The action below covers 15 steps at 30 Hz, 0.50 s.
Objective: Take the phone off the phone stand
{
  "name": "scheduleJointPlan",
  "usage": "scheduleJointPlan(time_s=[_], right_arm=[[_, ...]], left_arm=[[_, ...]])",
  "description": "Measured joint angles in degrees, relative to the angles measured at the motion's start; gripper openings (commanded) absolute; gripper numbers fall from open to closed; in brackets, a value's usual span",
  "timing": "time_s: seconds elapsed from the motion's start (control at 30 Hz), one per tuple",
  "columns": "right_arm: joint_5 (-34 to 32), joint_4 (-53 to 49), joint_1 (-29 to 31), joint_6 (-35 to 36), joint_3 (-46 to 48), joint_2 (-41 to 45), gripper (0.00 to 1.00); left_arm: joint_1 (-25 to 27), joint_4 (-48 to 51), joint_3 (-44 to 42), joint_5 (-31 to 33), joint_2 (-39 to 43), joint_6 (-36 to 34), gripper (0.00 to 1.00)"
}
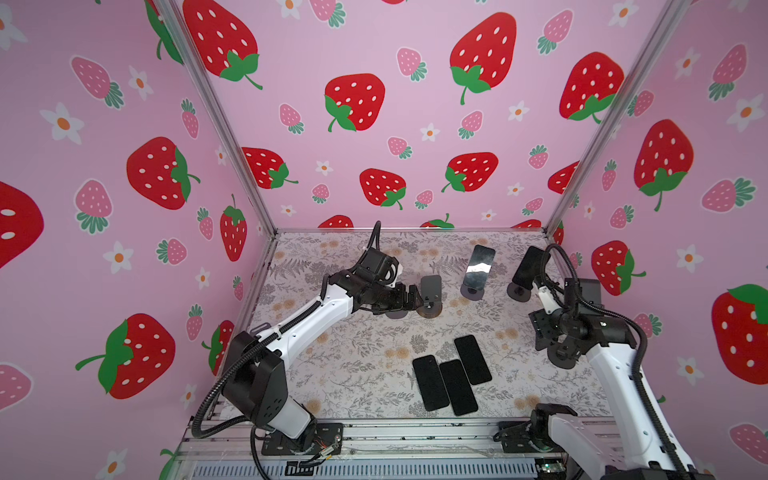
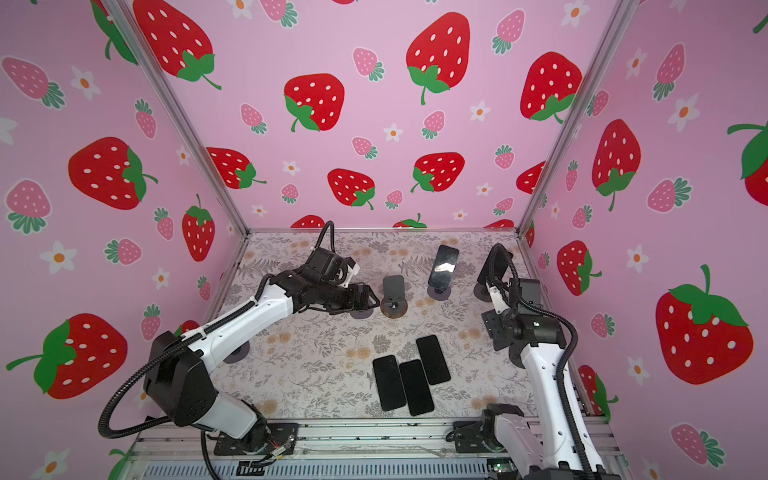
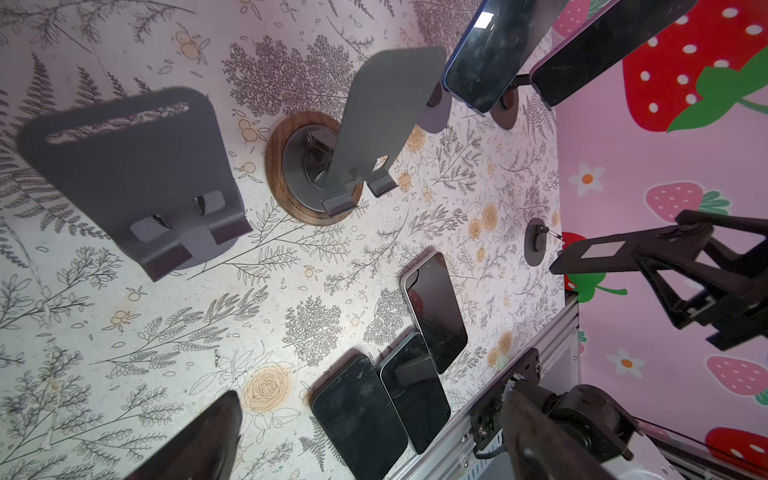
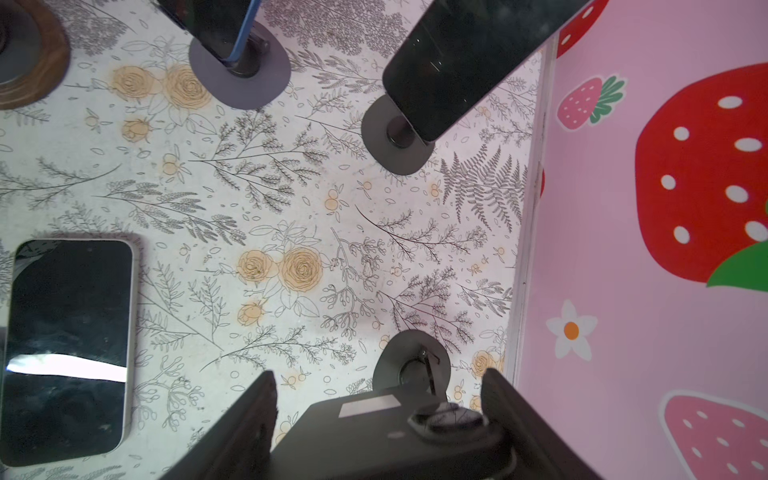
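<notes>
The phone (image 1: pixel 527 266) leaned on its phone stand (image 1: pixel 518 293) at the far right of the surface (image 1: pixel 353 365), beside a blue-edged phone (image 1: pixel 478 266) on another stand (image 1: pixel 471 293). The left gripper (image 1: pixel 417 298) hung spread by an empty wood-based stand (image 1: pixel 431 286). The right gripper (image 4: pixel 378 380) seemed clamped on a black stand plate (image 4: pixel 374 432), though that view was cramped. Three phones (image 1: pixel 457 386) lay flat in front.

Pink walls (image 1: pixel 374 41) printed with red strawberries and white flowers close me in on the left, right and far sides, joined by silvery metal posts (image 1: pixel 222 124). My worktop (image 1: pixel 332 365) wears a pale floral sheet, and a metal rail (image 1: pixel 415 432) edges its near side.
</notes>
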State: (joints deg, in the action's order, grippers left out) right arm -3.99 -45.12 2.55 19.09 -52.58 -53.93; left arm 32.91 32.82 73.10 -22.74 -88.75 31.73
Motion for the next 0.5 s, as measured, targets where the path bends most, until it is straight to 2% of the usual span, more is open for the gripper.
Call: scheduleJointPlan(time_s=[0.5], right_arm=[[1.7,0.1,10.8,0.7,-0.9,-5.1,0.64]], left_arm=[[-0.1,-1.3,0.4,1.6,0.0,0.3,0.99]])
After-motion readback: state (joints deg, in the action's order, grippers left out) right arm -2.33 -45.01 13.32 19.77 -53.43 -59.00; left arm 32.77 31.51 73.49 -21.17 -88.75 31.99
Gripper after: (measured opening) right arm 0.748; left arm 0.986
